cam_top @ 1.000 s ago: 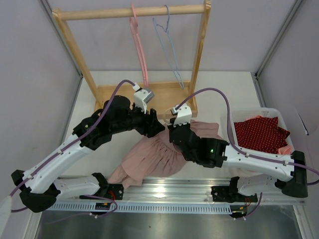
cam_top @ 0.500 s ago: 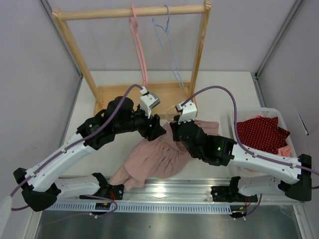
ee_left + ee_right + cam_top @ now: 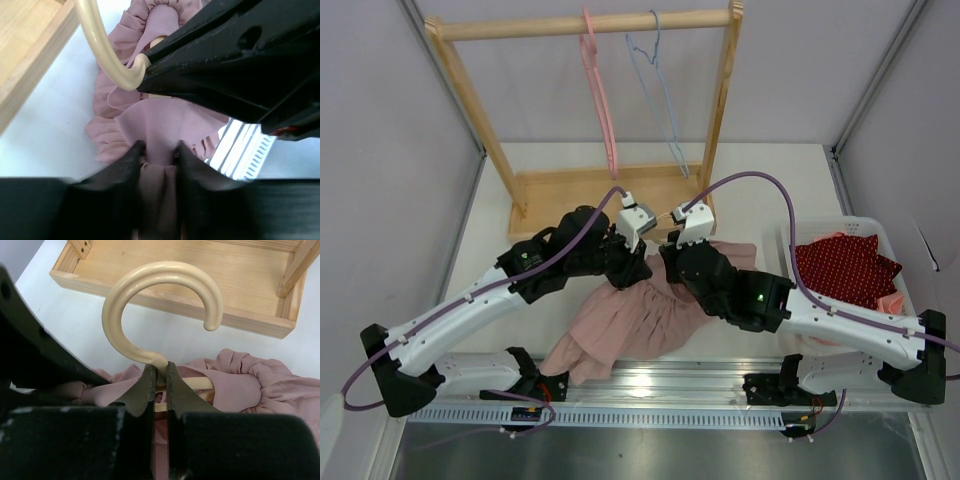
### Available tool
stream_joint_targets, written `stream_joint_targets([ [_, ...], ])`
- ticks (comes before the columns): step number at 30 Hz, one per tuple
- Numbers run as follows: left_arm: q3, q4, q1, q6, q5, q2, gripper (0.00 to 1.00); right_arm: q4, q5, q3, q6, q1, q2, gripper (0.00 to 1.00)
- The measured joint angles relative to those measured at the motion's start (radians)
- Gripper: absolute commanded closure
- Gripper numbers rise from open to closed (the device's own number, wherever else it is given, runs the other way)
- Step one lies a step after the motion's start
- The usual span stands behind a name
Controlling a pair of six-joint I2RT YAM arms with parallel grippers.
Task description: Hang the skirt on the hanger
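Observation:
The pink skirt [image 3: 620, 325] hangs bunched above the table between the two arms. My right gripper [image 3: 160, 369] is shut on the neck of a cream hanger [image 3: 120, 295], just below its hook. The hanger's bar lies partly under the skirt's gathered waistband [image 3: 280, 385]. My left gripper [image 3: 159, 149] is shut on a fold of the skirt [image 3: 150, 120] right beside the hanger's hook [image 3: 102, 50] and the right gripper. In the top view both grippers meet at the skirt's far edge [image 3: 655, 262], fingertips hidden under the wrists.
A wooden rack [image 3: 585, 24] stands at the back with a pink hanger [image 3: 600, 100] and a blue wire hanger [image 3: 660, 100]; its base tray [image 3: 570, 188] lies just beyond the grippers. A white basket [image 3: 875, 222] with a red dotted garment [image 3: 840, 270] sits at the right.
My left gripper has moved right and down to the skirt's edge beside the right gripper, and its jaws have closed on the fabric. The right gripper still holds the hanger.

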Motion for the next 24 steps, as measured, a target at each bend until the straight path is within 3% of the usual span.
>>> stream_joint_targets([
  [1,-0.005,0.003,0.0,-0.005,-0.002,0.0,0.97,0.0,-0.002,0.0,-0.002,0.0,0.0,1.0],
  [3,-0.017,0.011,-0.002,-0.008,-0.013,-0.005,1.0,-0.004,-0.005,0.002,-0.005,-0.002,0.0,1.0],
  [4,-0.022,0.014,-0.002,-0.007,-0.016,-0.01,1.0,-0.007,-0.009,0.004,-0.005,-0.004,0.0,0.95],
  [5,-0.026,0.017,-0.003,-0.009,-0.021,-0.016,1.0,-0.008,-0.015,0.006,-0.005,-0.005,0.0,0.87],
  [6,-0.028,0.018,-0.004,-0.013,-0.024,-0.024,1.0,-0.012,-0.019,0.011,-0.002,-0.005,0.0,0.73],
  [10,-0.038,0.014,-0.006,-0.024,-0.051,-0.066,1.0,-0.024,-0.041,0.03,0.027,-0.023,-0.005,0.47],
  [24,-0.069,0.027,-0.02,-0.129,-0.104,-0.19,1.0,-0.034,-0.307,0.005,0.114,-0.156,-0.097,0.21],
])
